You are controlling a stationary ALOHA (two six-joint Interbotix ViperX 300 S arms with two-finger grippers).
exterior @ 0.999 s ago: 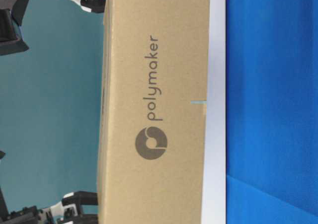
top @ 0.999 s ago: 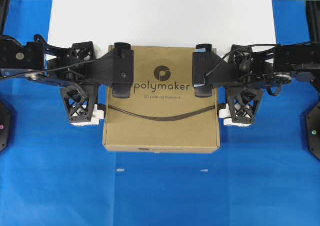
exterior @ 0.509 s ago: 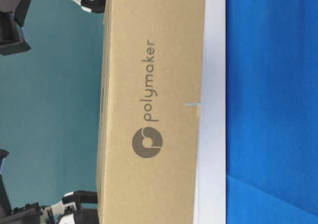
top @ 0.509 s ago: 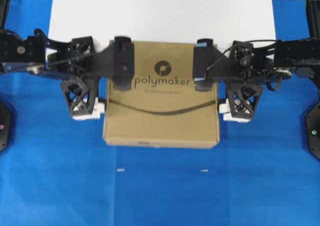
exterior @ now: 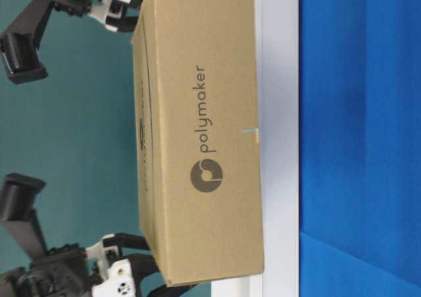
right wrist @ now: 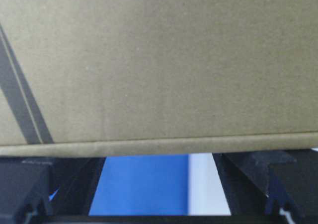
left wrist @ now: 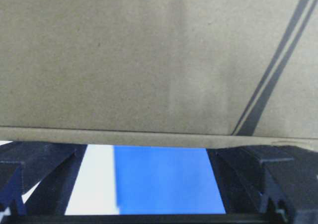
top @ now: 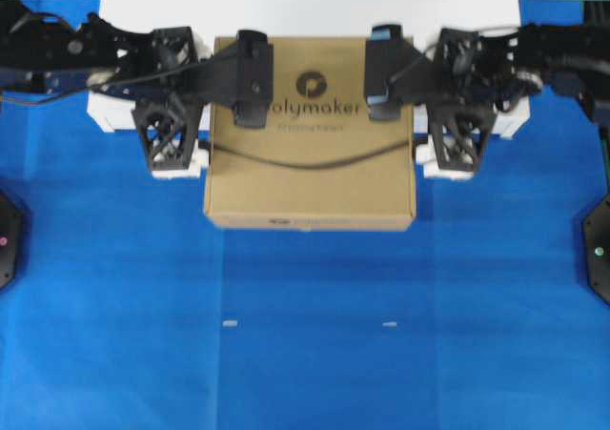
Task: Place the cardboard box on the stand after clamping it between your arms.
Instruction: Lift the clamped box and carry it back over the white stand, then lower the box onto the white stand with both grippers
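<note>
The cardboard box (top: 311,149) with the polymaker print is clamped between my two arms and held off the blue cloth. Its far part overlaps the front edge of the white stand (top: 305,1). My left gripper (top: 205,96) presses the box's left side with its jaws spread wide. My right gripper (top: 416,96) presses the right side the same way. In the table-level view the box (exterior: 204,132) hangs in front of the stand (exterior: 279,112). The left wrist view shows the box (left wrist: 149,60) above spread fingers (left wrist: 44,179). The right wrist view shows the box (right wrist: 159,60) and the stand (right wrist: 203,182).
Blue cloth (top: 305,354) covers the table, with two small white marks (top: 229,323) in front of the box. Black arm bases sit at the left (top: 8,239) and right (top: 599,244) edges. A teal wall stands behind the stand.
Both arms have carried the clamped box away from the front, toward the stand. Its far edge now lies over the stand's front edge. The grip is unchanged.
</note>
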